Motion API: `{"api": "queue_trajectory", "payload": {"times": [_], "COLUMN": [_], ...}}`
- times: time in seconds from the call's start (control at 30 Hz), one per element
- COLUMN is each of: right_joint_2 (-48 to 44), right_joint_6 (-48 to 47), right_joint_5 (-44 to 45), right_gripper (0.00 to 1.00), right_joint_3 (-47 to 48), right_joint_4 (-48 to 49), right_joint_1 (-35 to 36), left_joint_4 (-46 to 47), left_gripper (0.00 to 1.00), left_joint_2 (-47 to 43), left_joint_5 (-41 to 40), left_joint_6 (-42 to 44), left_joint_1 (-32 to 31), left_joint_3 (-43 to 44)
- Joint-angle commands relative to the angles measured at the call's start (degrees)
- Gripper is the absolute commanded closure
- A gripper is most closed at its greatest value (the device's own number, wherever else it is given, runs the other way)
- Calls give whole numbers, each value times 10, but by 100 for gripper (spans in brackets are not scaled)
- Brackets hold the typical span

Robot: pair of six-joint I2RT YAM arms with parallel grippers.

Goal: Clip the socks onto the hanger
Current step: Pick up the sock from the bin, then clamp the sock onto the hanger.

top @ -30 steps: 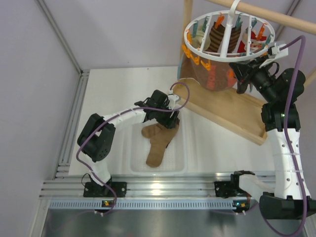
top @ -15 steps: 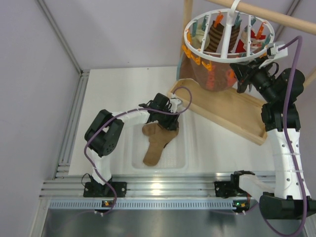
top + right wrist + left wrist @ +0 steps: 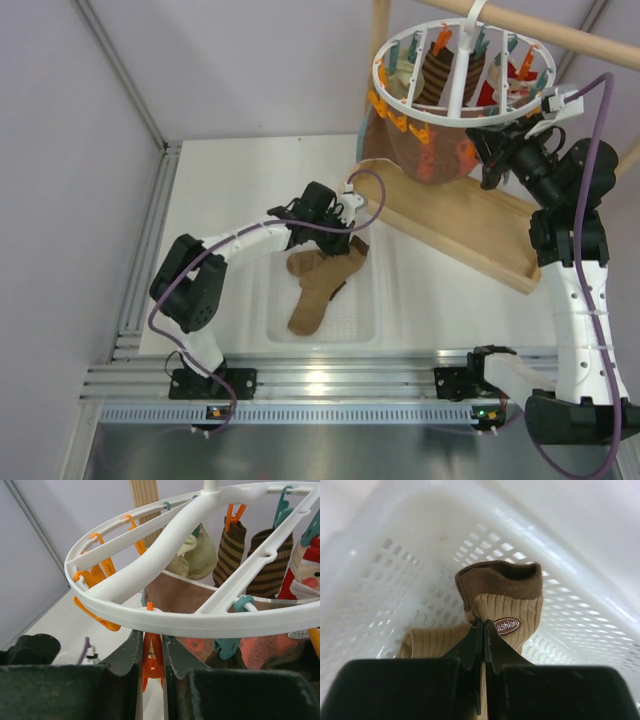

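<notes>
Light tan socks (image 3: 318,283) lie in a white mesh basket (image 3: 362,320). One tan sock with a dark brown cuff (image 3: 502,600) is pinched near its cuff by my left gripper (image 3: 483,625), which is shut on it. The white round hanger (image 3: 462,68) hangs at the upper right, with striped and other socks clipped inside its ring (image 3: 165,617). Under the ring's near rim my right gripper (image 3: 152,647) is shut on an orange peg (image 3: 152,660), squeezing it. In the top view this gripper (image 3: 492,150) sits just below the ring.
A wooden frame base (image 3: 470,225) and its rod (image 3: 560,35) hold the hanger. A reddish-brown printed cloth (image 3: 430,150) hangs beneath the ring. Teal pegs (image 3: 227,645) and orange pegs (image 3: 97,575) dangle around the rim. A metal rail (image 3: 140,270) borders the table on the left.
My left gripper has shut on the tan sock in the basket near the cuff. The right arm and the hanger have stayed put.
</notes>
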Motion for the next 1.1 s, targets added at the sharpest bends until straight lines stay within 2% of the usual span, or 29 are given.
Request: {"api": "queue_trajectory", "payload": {"times": [0.0,0.2,0.43,0.53,0.67,0.8,0.97,1.07], "right_joint_2": [-14,-16,-15,-14,-14,-15,-20,-19], "right_joint_6": [3,13,41,53,77,114,146,166], "right_joint_5": [-14,-25,-39,-43,-44,-56,-62,-65], "right_gripper": [100,100,100,100,100,100,100,100], "right_joint_3": [12,12,8,12,20,26,20,21], "right_joint_4": [-2,6,16,17,17,22,33,34], "right_joint_1": [-5,-5,-5,-5,-5,-5,-5,-8], "left_joint_4": [1,-1,37,56,84,113,180,197], "left_gripper": [100,100,100,100,100,100,100,100], "left_joint_2": [-97,-192,-240,-229,-192,-130,-85,-57], "left_joint_5": [29,70,42,-7,-21,8,67,60], "left_joint_6": [25,40,90,111,112,57,-27,-55], "left_joint_1": [-2,-3,-42,-77,-106,-109,-105,-106], "left_joint_3": [15,21,58,100,161,235,263,277]}}
